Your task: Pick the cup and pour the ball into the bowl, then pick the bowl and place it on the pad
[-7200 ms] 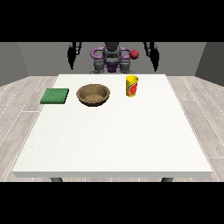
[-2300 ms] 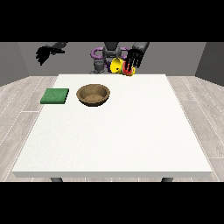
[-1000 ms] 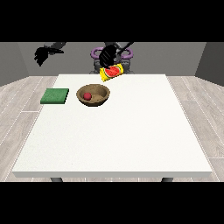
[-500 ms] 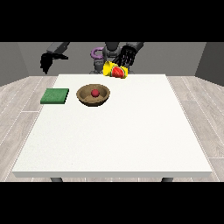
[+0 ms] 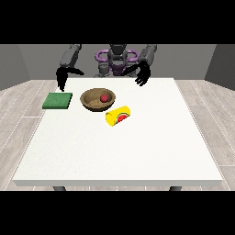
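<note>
Your hand at the view's right (image 5: 142,75) hangs above the table's far edge with its fingers spread and pointing down, holding nothing. Your hand at the view's left (image 5: 62,78) hovers near the far left corner, above and just behind the pad, its fingers also hanging straight down with nothing in them.

Out from the hands, you see the brown bowl (image 5: 93,102) standing upright on the white table (image 5: 137,151), in the far half and left of the middle. The red ball (image 5: 104,97) rests inside the bowl, toward its right side. Just beside the bowl, nearer the camera and to its right, the yellow cup (image 5: 118,114) lies on its side on the table, its red mark showing; you cannot tell whether it touches the bowl. The green pad (image 5: 58,100) lies flat close to the left edge, near the bowl but apart from it.
</note>
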